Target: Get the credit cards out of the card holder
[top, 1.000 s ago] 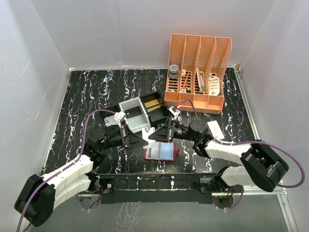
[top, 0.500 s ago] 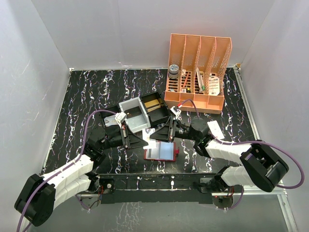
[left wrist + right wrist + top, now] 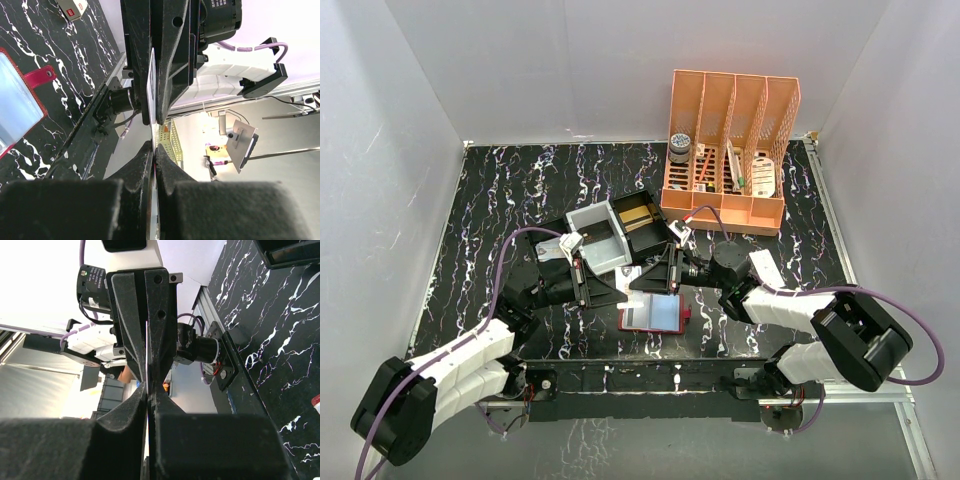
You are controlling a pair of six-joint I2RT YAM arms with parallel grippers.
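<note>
The table (image 3: 520,180) was black with white marbled veining. The card holder (image 3: 630,320) was red; the card (image 3: 662,314) on it was pale blue. Behind the card holder, the tray (image 3: 658,234) was black with a grey insert (image 3: 595,228), and the rack (image 3: 730,110) was orange.
</note>
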